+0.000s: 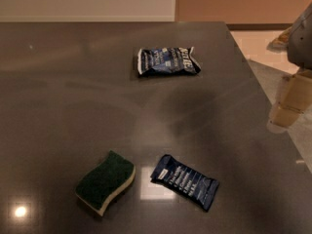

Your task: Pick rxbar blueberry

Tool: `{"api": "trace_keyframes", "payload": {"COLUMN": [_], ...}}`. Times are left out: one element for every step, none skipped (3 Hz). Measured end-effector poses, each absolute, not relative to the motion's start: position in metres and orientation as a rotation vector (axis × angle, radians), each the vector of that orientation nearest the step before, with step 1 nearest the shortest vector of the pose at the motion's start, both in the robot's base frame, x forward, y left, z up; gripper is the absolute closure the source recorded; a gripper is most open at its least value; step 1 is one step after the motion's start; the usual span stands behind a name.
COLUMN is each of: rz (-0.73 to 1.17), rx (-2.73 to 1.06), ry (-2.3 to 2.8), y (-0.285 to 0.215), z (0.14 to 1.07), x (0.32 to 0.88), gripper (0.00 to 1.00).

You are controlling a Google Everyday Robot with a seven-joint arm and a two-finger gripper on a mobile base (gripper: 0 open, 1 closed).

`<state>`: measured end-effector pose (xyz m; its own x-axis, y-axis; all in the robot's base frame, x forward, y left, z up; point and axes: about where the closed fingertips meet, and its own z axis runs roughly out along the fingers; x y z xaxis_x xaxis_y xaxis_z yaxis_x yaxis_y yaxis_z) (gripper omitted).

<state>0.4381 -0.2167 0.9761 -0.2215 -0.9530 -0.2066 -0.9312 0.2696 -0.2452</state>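
The rxbar blueberry (185,182) is a slim dark navy bar wrapper with white text. It lies flat on the dark grey table (73,91) near the front, slightly right of centre, angled with its white-label end to the upper left. My gripper (287,108) hangs at the far right edge of the view, above the table's right edge. It is well up and to the right of the bar and touches nothing.
A green sponge (105,182) with a pale underside lies just left of the bar. A crinkled blue-and-white snack bag (168,61) lies farther back near the centre. The table's right edge runs diagonally, with light floor (258,43) beyond it.
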Motion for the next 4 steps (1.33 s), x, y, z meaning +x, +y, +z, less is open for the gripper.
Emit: {"api": "trace_keyframes", "payload": {"rz": [-0.098, -0.087, -0.024, 0.046], "rx": [-1.725, -1.741, -1.770, -1.814], "ry": [2.232, 2.224, 2.188, 2.162], "y": [-0.217, -0.214, -0.198, -0.171], "z": [0.976, 0.974, 0.967, 0.946], "x": [0.438, 0.436, 0.428, 0.415], "gripper": [0.00, 0.00, 0.00, 0.00]}}
